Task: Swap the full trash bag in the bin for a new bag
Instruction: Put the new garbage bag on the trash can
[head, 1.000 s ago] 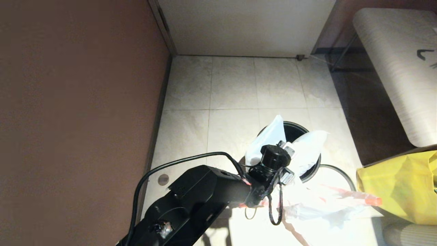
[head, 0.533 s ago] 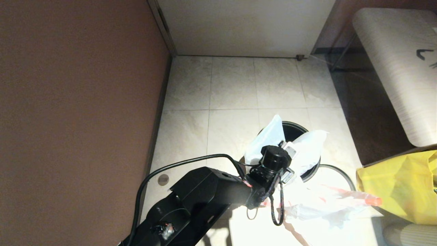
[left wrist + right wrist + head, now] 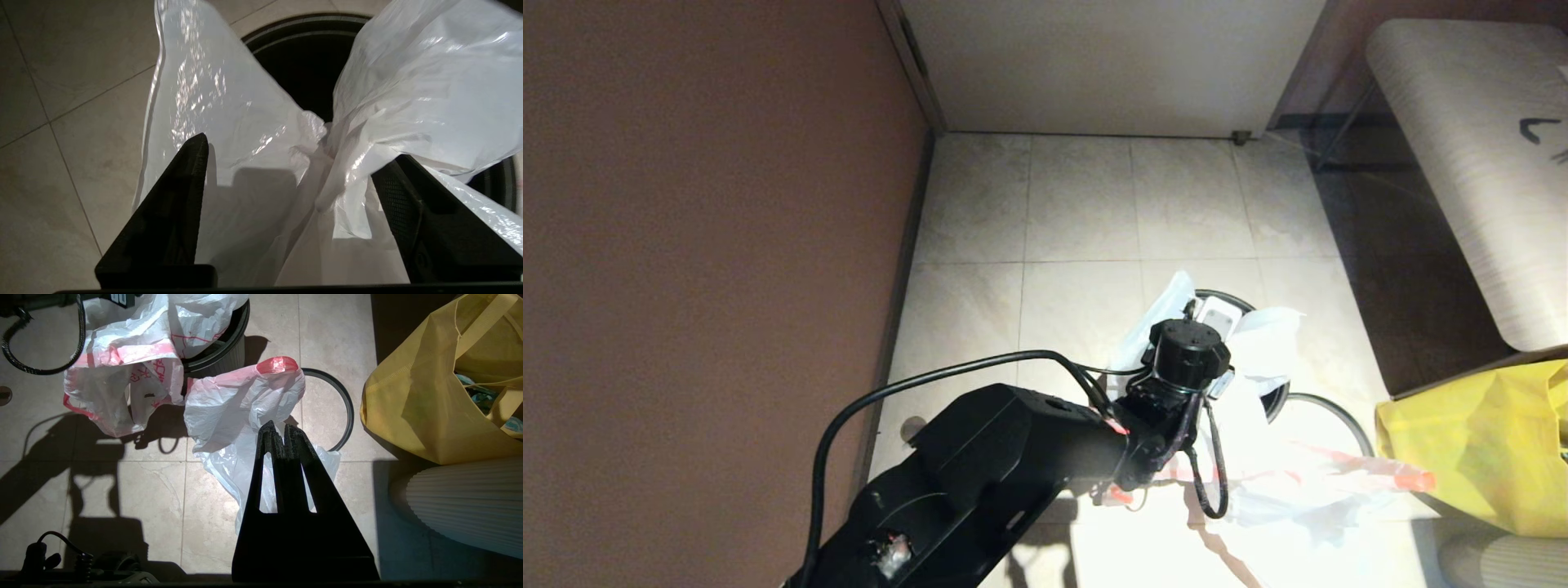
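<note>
left tool (image 3: pixel 286 163) spread open over bin (image 3: pixel 310 53) rim | white bag (image 3: pixel 229 122) between fingers | right tool (image 3: pixel 280 435) closed

**Little legible print in view**

A white plastic bag (image 3: pixel 122 371) draped beside the bin (image 3: pixel 222 347) carries red printing: a red band, thin red lines and some red characters, seen in the right wrist view. The characters are creased and turned, and cannot be made out as words. A white label with dark marks sits on the arm at the upper edge of that view (image 3: pixel 122 299); it is cut off and cannot be read. The pale bench (image 3: pixel 1462 163) in the head view bears dark strokes (image 3: pixel 1539 131) near the frame edge, too partial to read. No brand or number can be read anywhere.
</note>
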